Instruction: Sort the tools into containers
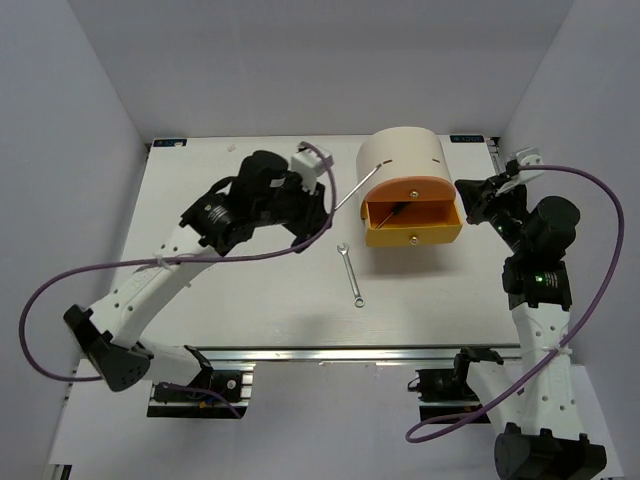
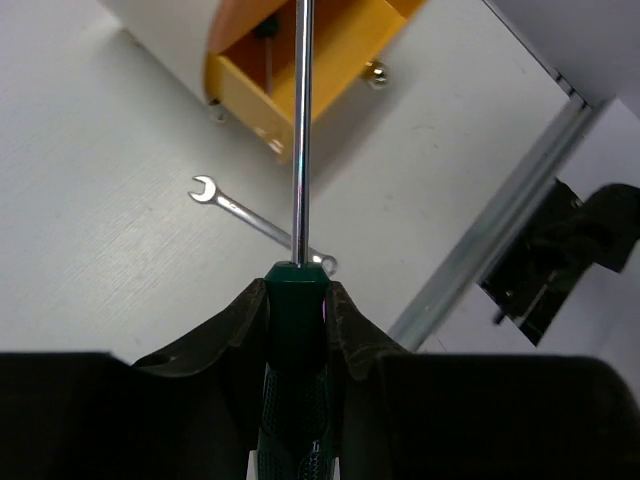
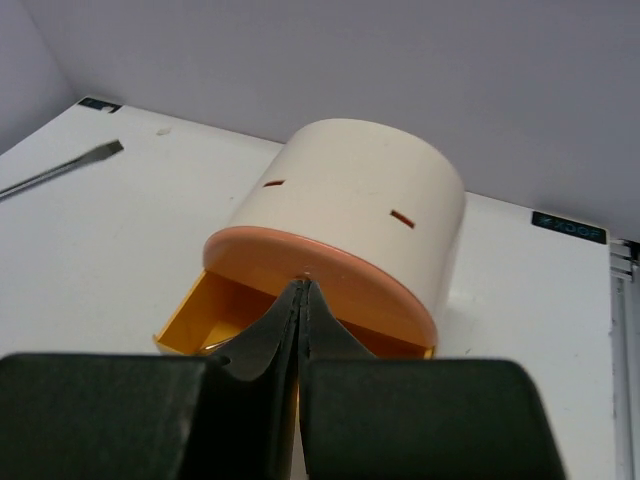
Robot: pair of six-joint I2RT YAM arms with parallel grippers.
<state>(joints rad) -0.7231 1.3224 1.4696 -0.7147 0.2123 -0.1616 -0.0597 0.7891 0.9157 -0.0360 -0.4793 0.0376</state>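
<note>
My left gripper [image 1: 322, 217] is shut on a dark green-handled screwdriver [image 2: 297, 300]. Its thin metal shaft [image 1: 355, 190] points toward the open orange-yellow drawer [image 1: 412, 224] of the pale beige drum-shaped container [image 1: 403, 150]. Another screwdriver [image 1: 397, 210] lies inside the drawer, also seen in the left wrist view [image 2: 268, 50]. The small silver wrench [image 1: 350, 273] lies on the table in front of the drawer's left corner. My right gripper [image 1: 470, 197] is shut and empty just right of the drawer; in its wrist view [image 3: 303, 290] the tips sit by the upper drawer front [image 3: 320, 280].
The white table [image 1: 250, 290] ends in a metal rail [image 1: 330, 352] at the near edge. The held screwdriver's flat tip [image 3: 62, 167] shows at the left of the right wrist view. Grey walls close the back and sides.
</note>
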